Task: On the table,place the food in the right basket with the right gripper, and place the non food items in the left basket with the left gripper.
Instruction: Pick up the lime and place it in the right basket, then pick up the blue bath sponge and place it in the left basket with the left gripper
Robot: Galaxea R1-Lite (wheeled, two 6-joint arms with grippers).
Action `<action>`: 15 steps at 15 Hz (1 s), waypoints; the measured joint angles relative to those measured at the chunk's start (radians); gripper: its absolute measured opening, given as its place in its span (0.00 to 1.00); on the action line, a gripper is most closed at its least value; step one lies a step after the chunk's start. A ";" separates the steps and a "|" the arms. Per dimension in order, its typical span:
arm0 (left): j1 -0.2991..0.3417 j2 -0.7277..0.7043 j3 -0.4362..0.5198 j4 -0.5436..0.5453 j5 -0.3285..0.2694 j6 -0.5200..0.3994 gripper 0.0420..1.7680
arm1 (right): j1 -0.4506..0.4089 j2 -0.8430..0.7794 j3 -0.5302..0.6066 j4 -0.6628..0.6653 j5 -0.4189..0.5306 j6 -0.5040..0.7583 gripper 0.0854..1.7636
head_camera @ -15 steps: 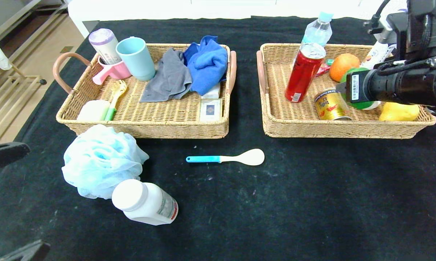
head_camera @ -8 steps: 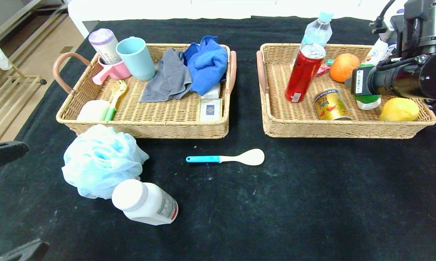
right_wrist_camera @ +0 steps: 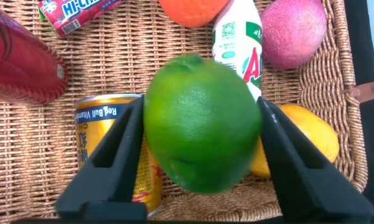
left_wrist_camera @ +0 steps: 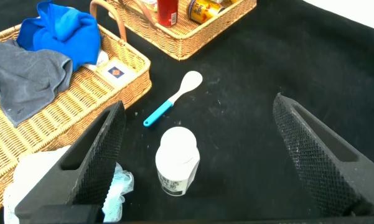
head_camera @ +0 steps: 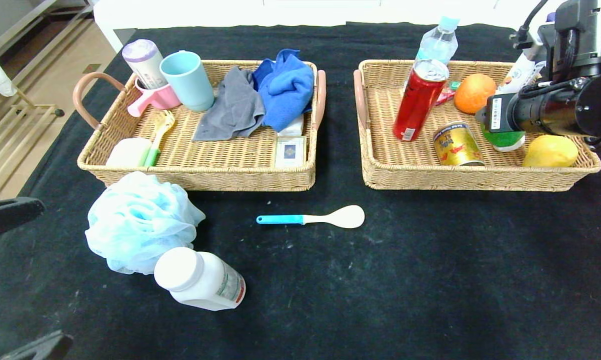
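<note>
My right gripper (right_wrist_camera: 200, 109) is shut on a green round fruit (right_wrist_camera: 202, 124) and holds it over the right basket (head_camera: 470, 177), above a gold can (right_wrist_camera: 96, 124) and a white drink bottle (right_wrist_camera: 236, 31). In the head view the fruit (head_camera: 503, 136) shows just under the right arm. On the table lie a white lidded bottle (head_camera: 200, 280), a light blue bath pouf (head_camera: 140, 220) and a white spoon with a blue handle (head_camera: 313, 218). My left gripper (left_wrist_camera: 198, 106) is open and empty, above the white bottle (left_wrist_camera: 177, 160), at the table's left edge (head_camera: 8, 210).
The left basket (head_camera: 200, 177) holds cups, grey and blue cloths, a brush and a card box. The right basket also holds a red can (head_camera: 418, 100), an orange (head_camera: 473, 91), a lemon (head_camera: 550, 151), a water bottle (head_camera: 436, 42) and a pink fruit (right_wrist_camera: 292, 31).
My right arm has drawn back to the right and slightly up, and the green fruit now shows lower and farther right in the basket. The left gripper has hardly moved.
</note>
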State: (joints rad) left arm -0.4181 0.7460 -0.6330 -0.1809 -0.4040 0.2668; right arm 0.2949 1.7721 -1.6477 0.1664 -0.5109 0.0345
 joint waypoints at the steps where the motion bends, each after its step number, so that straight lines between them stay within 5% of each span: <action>1: 0.000 0.000 0.000 0.000 0.000 0.000 0.97 | -0.001 0.000 -0.002 0.000 0.001 0.000 0.75; 8: 0.002 0.000 -0.001 0.010 0.002 -0.003 0.97 | 0.034 -0.060 0.012 0.018 0.013 0.001 0.87; 15: 0.004 0.022 -0.017 0.016 0.137 -0.015 0.97 | 0.327 -0.267 0.259 0.037 0.084 0.004 0.93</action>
State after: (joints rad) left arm -0.4145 0.7681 -0.6504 -0.1653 -0.2674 0.2515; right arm 0.6219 1.5051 -1.3883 0.2034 -0.4266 0.0385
